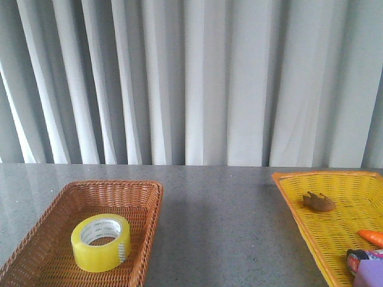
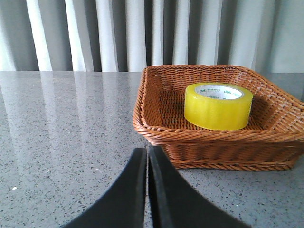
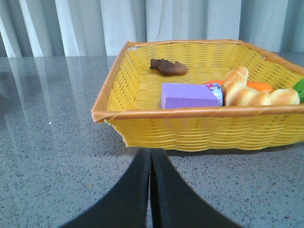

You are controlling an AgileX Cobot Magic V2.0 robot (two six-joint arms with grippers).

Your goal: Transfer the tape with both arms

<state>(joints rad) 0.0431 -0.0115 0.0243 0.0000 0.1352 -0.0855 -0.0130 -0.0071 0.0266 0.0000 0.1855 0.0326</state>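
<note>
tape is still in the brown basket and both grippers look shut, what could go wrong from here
1. The left gripper is shut and must open before reaching the tape, or it may shove it.
2. The brown basket has a raised wall facing the gripper; a low approach could push it.
3. The yellow basket already holds a purple block and bread, so landing room is tight.

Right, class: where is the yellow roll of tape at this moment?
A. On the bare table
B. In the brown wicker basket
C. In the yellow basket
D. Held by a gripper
B: the tape sits inside the brown wicker basket, and both the left gripper and the right gripper are shut and hold nothing.
</note>
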